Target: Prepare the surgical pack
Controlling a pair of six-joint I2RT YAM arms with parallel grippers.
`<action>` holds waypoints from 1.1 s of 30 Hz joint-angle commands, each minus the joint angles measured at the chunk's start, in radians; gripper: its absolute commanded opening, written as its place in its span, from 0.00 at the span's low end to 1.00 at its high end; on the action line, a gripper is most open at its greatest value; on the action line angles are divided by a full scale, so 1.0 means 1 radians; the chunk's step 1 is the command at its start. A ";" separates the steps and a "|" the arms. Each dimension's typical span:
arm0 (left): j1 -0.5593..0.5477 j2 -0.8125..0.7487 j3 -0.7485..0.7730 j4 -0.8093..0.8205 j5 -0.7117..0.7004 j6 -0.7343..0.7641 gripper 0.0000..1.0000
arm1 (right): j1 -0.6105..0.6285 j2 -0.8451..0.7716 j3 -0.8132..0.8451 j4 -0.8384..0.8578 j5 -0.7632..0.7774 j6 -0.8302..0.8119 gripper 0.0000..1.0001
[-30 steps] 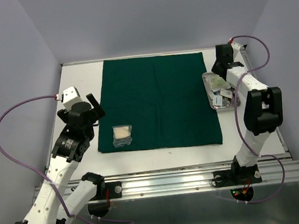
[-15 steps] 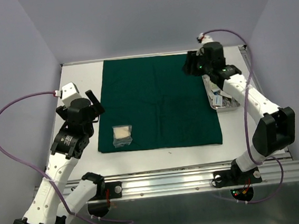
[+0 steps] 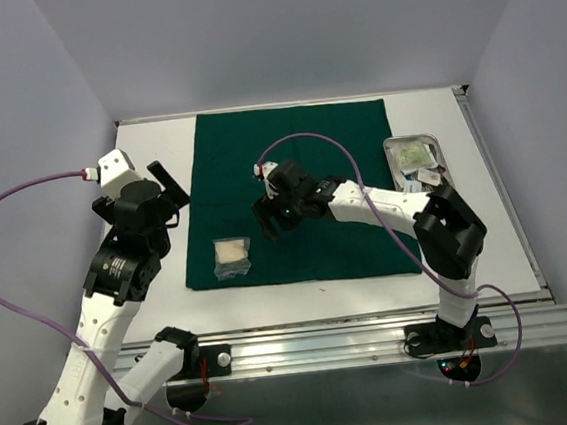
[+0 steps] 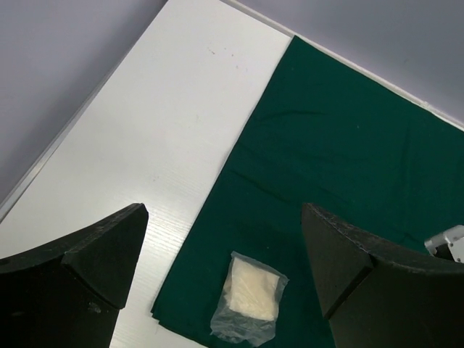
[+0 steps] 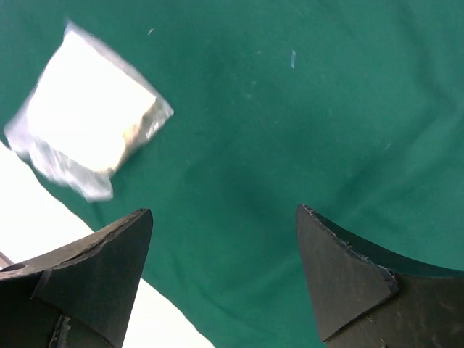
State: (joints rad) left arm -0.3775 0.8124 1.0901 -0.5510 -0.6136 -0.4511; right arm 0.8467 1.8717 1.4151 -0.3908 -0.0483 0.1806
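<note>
The dark green drape (image 3: 301, 186) lies flat in the middle of the table. One white gauze packet (image 3: 232, 256) rests on its near left corner, also seen in the left wrist view (image 4: 250, 297) and the right wrist view (image 5: 90, 109). My right gripper (image 3: 265, 226) hovers over the drape just right of the packet, open, with only green cloth between its fingers (image 5: 225, 246). My left gripper (image 3: 171, 195) is open over the white table beside the drape's left edge (image 4: 225, 246). The steel tray (image 3: 412, 139) at the right holds small packets. Scissors and forceps cannot be made out.
The white table (image 3: 146, 145) is bounded by a raised metal rim and grey walls at the back and sides. The right arm's forearm (image 3: 378, 203) stretches across the drape's right half. A purple cable (image 3: 307, 138) loops above the drape.
The right arm has swung from the tray leftward across the drape to near the gauze packet, and its jaws have opened. The left arm shifted slightly back and left.
</note>
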 commanded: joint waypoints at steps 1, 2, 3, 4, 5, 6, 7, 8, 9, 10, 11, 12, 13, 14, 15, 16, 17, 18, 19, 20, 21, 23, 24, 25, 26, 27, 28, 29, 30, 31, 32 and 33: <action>0.008 0.002 0.028 -0.007 -0.055 -0.003 0.99 | 0.032 -0.002 0.027 0.125 0.106 0.359 0.86; 0.009 0.002 0.028 -0.009 -0.058 -0.001 0.99 | 0.052 0.010 0.034 0.127 0.155 0.385 0.88; 0.009 0.002 0.031 -0.009 -0.058 0.000 0.99 | 0.086 0.041 0.059 0.119 0.175 0.434 0.88; 0.008 0.001 0.030 -0.007 -0.060 0.002 0.99 | 0.098 0.056 0.068 0.119 0.183 0.459 0.89; 0.009 -0.001 0.030 -0.006 -0.058 0.005 0.99 | 0.109 0.070 0.077 0.119 0.186 0.494 0.89; 0.009 -0.005 0.028 -0.004 -0.057 0.005 0.99 | 0.130 0.099 0.088 0.119 0.197 0.505 0.89; 0.008 -0.007 0.027 -0.004 -0.054 0.006 0.99 | 0.140 0.112 0.096 0.119 0.209 0.514 0.90; 0.008 -0.009 0.025 -0.004 -0.048 0.011 0.99 | 0.140 0.124 0.116 0.121 0.220 0.519 0.90; 0.008 -0.012 0.022 -0.004 -0.045 0.011 0.99 | 0.150 0.136 0.123 0.121 0.222 0.533 0.90; 0.008 -0.015 0.019 -0.006 -0.044 0.011 0.99 | 0.150 0.159 0.130 0.121 0.220 0.539 0.90; 0.008 -0.016 0.014 -0.006 -0.043 0.011 0.99 | 0.161 0.170 0.143 0.119 0.220 0.545 0.89; 0.008 -0.022 0.008 -0.006 -0.043 0.012 0.99 | 0.161 0.179 0.146 0.122 0.208 0.559 0.89; 0.009 -0.027 0.004 -0.004 -0.041 0.014 0.99 | 0.173 0.194 0.148 0.124 0.205 0.562 0.89; 0.009 -0.028 0.001 -0.004 -0.043 0.014 0.99 | 0.173 0.202 0.154 0.124 0.203 0.565 0.88; 0.009 -0.032 -0.002 -0.004 -0.044 0.015 0.99 | 0.173 0.208 0.159 0.125 0.196 0.572 0.88; 0.009 -0.035 -0.007 -0.004 -0.043 0.014 0.99 | 0.184 0.216 0.160 0.125 0.194 0.576 0.86; 0.009 -0.035 -0.009 -0.003 -0.041 0.015 0.99 | 0.184 0.228 0.163 0.125 0.191 0.579 0.84; 0.009 -0.038 -0.012 -0.001 -0.041 0.015 0.99 | 0.195 0.234 0.166 0.128 0.182 0.582 0.79; 0.011 -0.038 -0.015 -0.001 -0.038 0.015 0.99 | 0.195 0.237 0.165 0.133 0.177 0.580 0.76; 0.011 -0.039 -0.015 0.000 -0.035 0.017 0.99 | 0.204 0.241 0.163 0.141 0.171 0.579 0.67; 0.011 -0.039 -0.016 0.000 -0.035 0.018 0.99 | 0.204 0.239 0.160 0.147 0.169 0.577 0.62; 0.009 -0.042 -0.019 0.002 -0.034 0.020 0.99 | 0.204 0.231 0.150 0.167 0.168 0.574 0.51; 0.009 -0.044 -0.021 0.000 -0.034 0.020 0.99 | 0.204 0.219 0.144 0.173 0.177 0.574 0.37; 0.009 -0.047 -0.022 0.000 -0.034 0.020 0.99 | 0.204 0.210 0.139 0.176 0.185 0.574 0.29; 0.009 -0.048 -0.022 0.000 -0.034 0.022 0.99 | 0.204 0.198 0.131 0.181 0.206 0.573 0.17; 0.009 -0.050 -0.024 0.002 -0.032 0.022 0.99 | 0.204 0.185 0.122 0.187 0.218 0.571 0.13; 0.009 -0.051 -0.027 0.002 -0.032 0.022 0.99 | 0.204 0.160 0.117 0.193 0.232 0.571 0.09; 0.011 -0.053 -0.029 0.002 -0.032 0.022 0.99 | 0.204 0.147 0.105 0.194 0.248 0.570 0.05; 0.011 -0.055 -0.030 0.003 -0.031 0.022 0.99 | 0.204 0.123 0.101 0.193 0.275 0.565 0.02; 0.009 -0.055 -0.032 0.005 -0.029 0.022 0.99 | 0.204 0.109 0.097 0.193 0.286 0.560 0.01; 0.009 -0.055 -0.033 0.006 -0.028 0.020 0.99 | 0.204 0.097 0.094 0.193 0.300 0.554 0.01; 0.009 -0.055 -0.035 0.005 -0.028 0.022 0.99 | 0.204 0.083 0.087 0.193 0.327 0.545 0.01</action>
State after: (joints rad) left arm -0.3710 0.7765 1.0695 -0.5716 -0.6247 -0.4423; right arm 1.0420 2.0644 1.5043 -0.2573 0.1783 0.7448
